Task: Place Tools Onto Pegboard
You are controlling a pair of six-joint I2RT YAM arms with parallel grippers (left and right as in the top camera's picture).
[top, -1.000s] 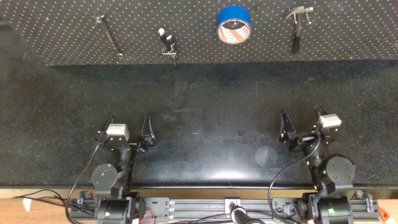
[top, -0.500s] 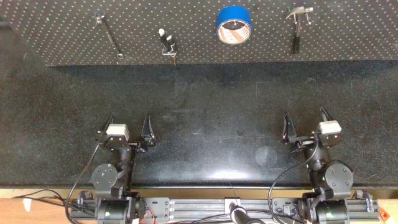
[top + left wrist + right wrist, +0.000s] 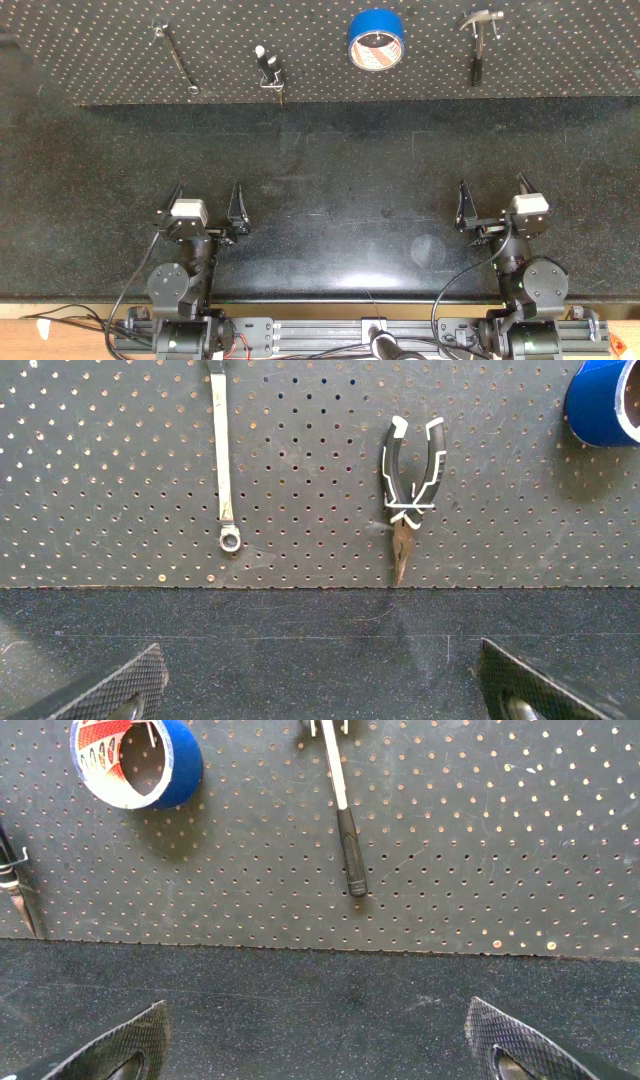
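Four tools are hung on the pegboard [image 3: 100, 60]: a wrench [image 3: 175, 58], a pair of pliers [image 3: 270, 72], a roll of blue tape [image 3: 376, 40] and a hammer [image 3: 479, 45]. The wrench and the pliers are seen straight ahead of the left gripper [image 3: 207, 192] and well apart from it. The pliers are hung nose down, with the tip near the board's lower edge. The roll of blue tape and the hammer are seen ahead of the right gripper [image 3: 490, 188], equally far off, and the hammer is hung head up. The left gripper is held over the black mat [image 3: 330, 170] close to its arm's base, fingers spread wide and empty. The right gripper is likewise spread wide and empty, close to its own base. The black mat is laid between both grippers and the pegboard.
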